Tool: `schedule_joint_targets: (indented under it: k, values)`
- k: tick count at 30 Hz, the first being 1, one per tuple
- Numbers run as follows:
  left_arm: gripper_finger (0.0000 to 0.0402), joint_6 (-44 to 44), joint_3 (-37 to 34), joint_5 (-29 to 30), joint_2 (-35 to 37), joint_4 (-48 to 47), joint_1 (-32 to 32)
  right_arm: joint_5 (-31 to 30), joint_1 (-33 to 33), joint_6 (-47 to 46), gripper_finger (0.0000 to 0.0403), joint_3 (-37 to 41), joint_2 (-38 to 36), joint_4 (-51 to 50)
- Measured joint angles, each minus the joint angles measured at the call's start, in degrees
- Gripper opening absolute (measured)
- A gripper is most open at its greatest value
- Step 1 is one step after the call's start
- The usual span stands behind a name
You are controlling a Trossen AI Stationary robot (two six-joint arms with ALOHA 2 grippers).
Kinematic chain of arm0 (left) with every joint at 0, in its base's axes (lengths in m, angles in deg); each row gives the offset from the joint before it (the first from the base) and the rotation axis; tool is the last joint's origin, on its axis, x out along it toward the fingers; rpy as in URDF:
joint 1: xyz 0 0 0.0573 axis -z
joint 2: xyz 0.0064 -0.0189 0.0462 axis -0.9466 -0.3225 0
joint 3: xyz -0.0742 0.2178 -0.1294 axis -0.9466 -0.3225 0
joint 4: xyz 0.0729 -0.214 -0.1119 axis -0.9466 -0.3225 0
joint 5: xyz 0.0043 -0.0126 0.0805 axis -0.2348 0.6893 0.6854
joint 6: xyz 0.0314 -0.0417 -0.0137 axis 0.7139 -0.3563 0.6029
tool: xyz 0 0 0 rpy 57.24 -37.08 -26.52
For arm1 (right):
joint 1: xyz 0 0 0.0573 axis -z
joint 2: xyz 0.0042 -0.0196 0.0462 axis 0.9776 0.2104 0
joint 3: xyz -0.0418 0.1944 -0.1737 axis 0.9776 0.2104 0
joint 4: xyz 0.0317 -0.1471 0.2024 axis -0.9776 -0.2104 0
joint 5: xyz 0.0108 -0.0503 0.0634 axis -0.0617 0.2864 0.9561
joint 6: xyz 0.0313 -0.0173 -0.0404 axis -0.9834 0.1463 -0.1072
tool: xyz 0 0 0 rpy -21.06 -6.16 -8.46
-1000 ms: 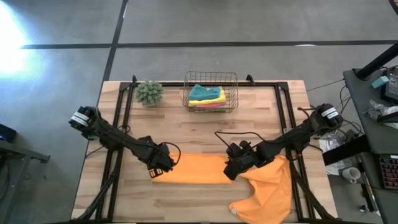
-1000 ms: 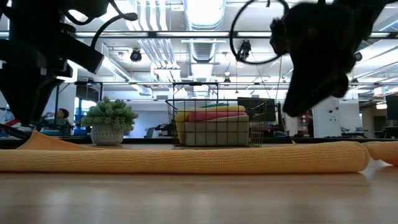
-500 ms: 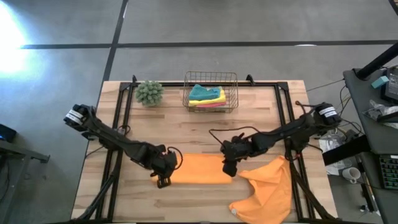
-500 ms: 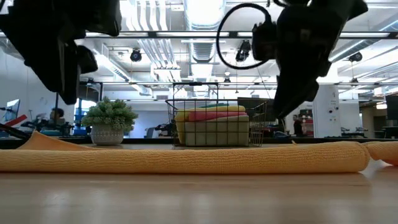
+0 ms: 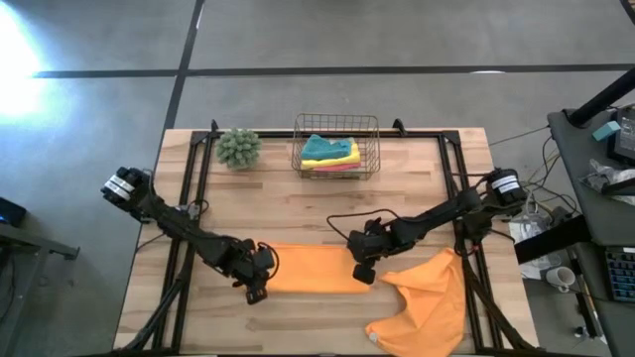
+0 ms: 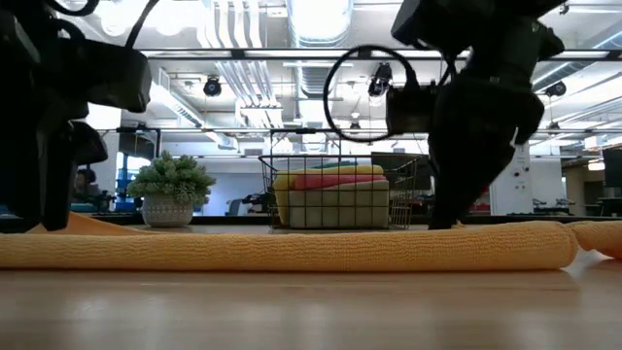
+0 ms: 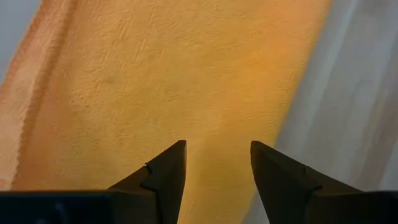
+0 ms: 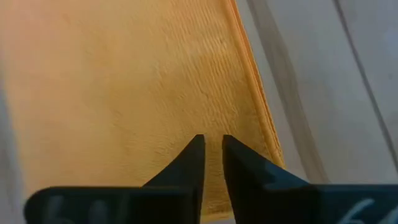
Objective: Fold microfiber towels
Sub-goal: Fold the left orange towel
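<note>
Left tool [image 5: 256, 288] sits low at the left short end of the flat folded orange microfiber towel [image 5: 313, 269], fingers spread apart over the cloth with nothing between them. Right tool [image 5: 362, 273] is at the opposite, right short end, fingers nearly together over the fabric just inside its edge; whether they pinch cloth I cannot tell.

Key relation: folded orange strip lies on the wooden table [image 5: 298, 213] with its long axis running left-right, directly between the two tools, one arm per end. Each arm is equally near its own end, so the next fold likely brings one short end over toward the other, or both ends lift together.

Room: front table edge is close to the strip. Just beside its right end lies a second, crumpled orange towel [image 5: 427, 297], spilling toward the front right corner, so that side is crowded. Left side is bare wood.

Farther back, well apart: wire basket [image 5: 335, 145] holding a stack of folded towels [image 5: 330, 154], teal on top, and a small fuzzy green plant ball [image 5: 238, 147] to its left.
</note>
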Motion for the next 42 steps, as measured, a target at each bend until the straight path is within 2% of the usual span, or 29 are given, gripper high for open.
schedule_joint_targets:
  k: [5, 13, 26, 33, 38, 42]
  values:
    - [0.0164, 1.5, -1.0, 3.0, -1.5, -1.3, -1.1, 0.0, 0.0, -0.7, 0.0025, -0.1, 1.7, 0.4]
    - [0.0164, 6.5, -1.0, 6.5, -4.1, -1.7, -6.5, 2.8, -0.4, -4.5, 0.0024, -1.1, 2.7, 0.7]
    - [0.0164, 27.1, -0.6, 10.4, -4.8, -1.7, -21.9, 6.7, -1.5, -9.8, 0.0023, -1.9, 2.8, 0.7]
    - [0.0164, 38.8, -0.5, 10.7, -4.9, 4.1, -30.2, 9.0, -1.5, -11.5, 0.0023, -1.9, 2.8, 5.8]
    - [0.0164, 41.0, -0.4, 10.7, -5.2, 7.7, -34.9, 9.0, -1.5, -13.0, 0.0023, -1.9, 2.8, 8.5]
    - [0.0164, 40.8, 0.7, 10.2, -4.4, 6.8, -35.8, 9.0, -1.5, -12.4, 0.0023, -2.4, 1.5, 8.1]
